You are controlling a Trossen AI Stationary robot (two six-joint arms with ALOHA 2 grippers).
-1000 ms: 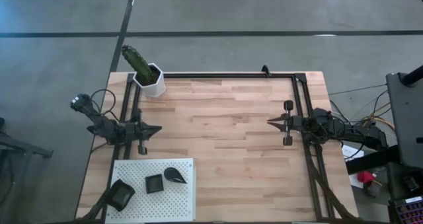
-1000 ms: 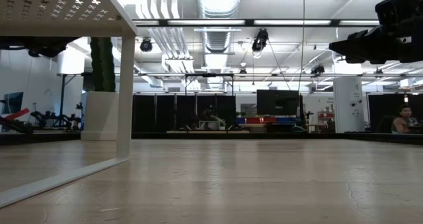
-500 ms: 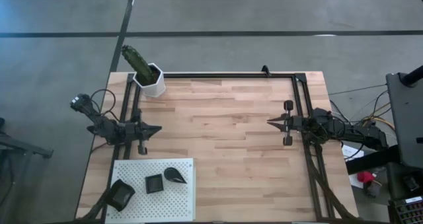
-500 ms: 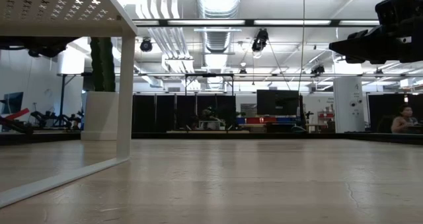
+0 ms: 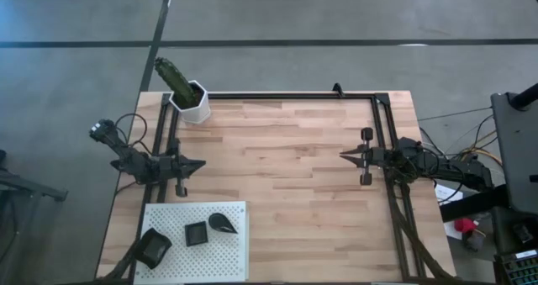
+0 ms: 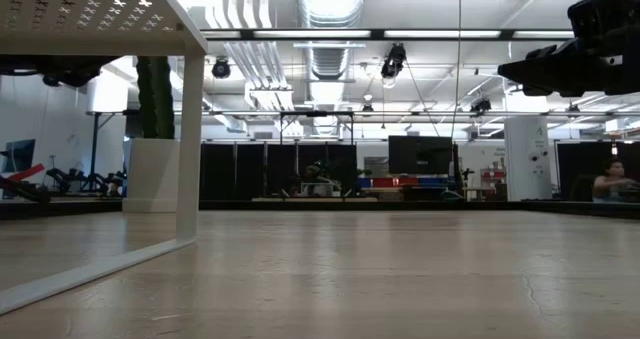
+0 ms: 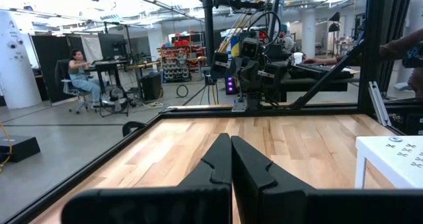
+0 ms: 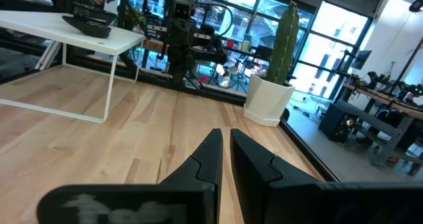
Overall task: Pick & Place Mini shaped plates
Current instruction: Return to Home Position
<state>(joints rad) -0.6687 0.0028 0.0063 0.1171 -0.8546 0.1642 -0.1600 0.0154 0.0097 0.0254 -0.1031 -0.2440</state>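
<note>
Nothing moved; black plates (square, teardrop, one larger); left claw, right claw closed.

Non-task items logged, overhead and wrist views.
A light wooden table is recorded at mid-frame, bordered along its top edge by a black frame rail. A white hexagonal pot holding a green cactus is noted at the table's upper left corner, and a white perforated board at lower left. A seated person is seen at the left of the left wrist view.

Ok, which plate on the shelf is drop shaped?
The rightmost plate, ending in a point; the middle plate is square, the left plate larger and squarish.
</note>
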